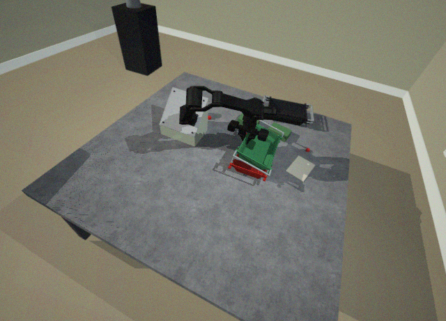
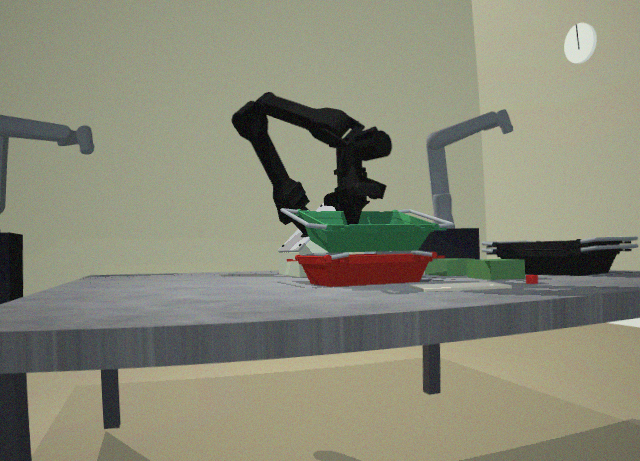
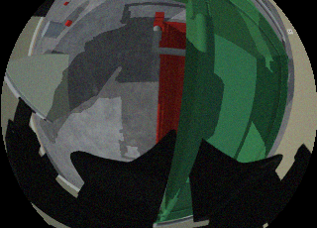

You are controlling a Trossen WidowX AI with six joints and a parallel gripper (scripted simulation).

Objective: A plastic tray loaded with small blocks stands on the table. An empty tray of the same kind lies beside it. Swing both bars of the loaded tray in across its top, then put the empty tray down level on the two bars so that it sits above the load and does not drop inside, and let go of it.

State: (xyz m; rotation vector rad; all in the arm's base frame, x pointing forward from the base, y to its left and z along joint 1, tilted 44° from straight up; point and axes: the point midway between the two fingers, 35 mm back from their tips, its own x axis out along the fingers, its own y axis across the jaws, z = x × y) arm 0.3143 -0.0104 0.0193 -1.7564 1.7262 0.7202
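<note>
The green empty tray (image 1: 260,151) (image 2: 382,237) (image 3: 235,89) is directly over the red tray (image 1: 248,169) (image 2: 367,271) (image 3: 167,96) and looks about level. Its own wire bars are swung out over its ends. My gripper (image 1: 247,141) (image 2: 353,221) (image 3: 180,135) is shut on the green tray's long side wall. The red tray stands on the table. One of its bars (image 3: 171,52) crosses its top in the wrist view. In the exterior view the green tray's bottom is at the height of the red rim; whether it touches the bars cannot be told. The load is hidden.
A black tray (image 1: 288,111) (image 2: 555,257) stands at the table's far edge. Green blocks (image 1: 281,131) (image 2: 504,269) lie behind the red tray. A pale flat plate (image 1: 300,168) and a small red cube (image 1: 307,150) (image 2: 531,279) lie beside it. A white box (image 1: 178,136) stands by the arm.
</note>
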